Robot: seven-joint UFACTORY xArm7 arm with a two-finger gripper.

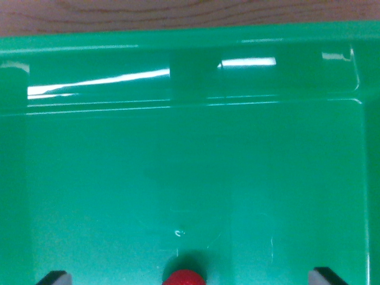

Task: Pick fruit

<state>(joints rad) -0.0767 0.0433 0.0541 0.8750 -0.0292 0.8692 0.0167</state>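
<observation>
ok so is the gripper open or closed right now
Open. The gripper's two fingertips sit far apart at the bottom corners, and the red fruit lies between them on the green tray, untouched.

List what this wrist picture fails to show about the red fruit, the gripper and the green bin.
- Round red fruit: the wrist view's bottom edge cuts it off, so its kind and full shape stay unknown.
- Gripper: only two dark fingertips show at the bottom edge; any contact with the fruit is out of frame.
- Glossy green plastic bin: its near wall is out of frame.

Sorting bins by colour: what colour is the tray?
Green, glossy; the wrist view shows the tray best.
</observation>
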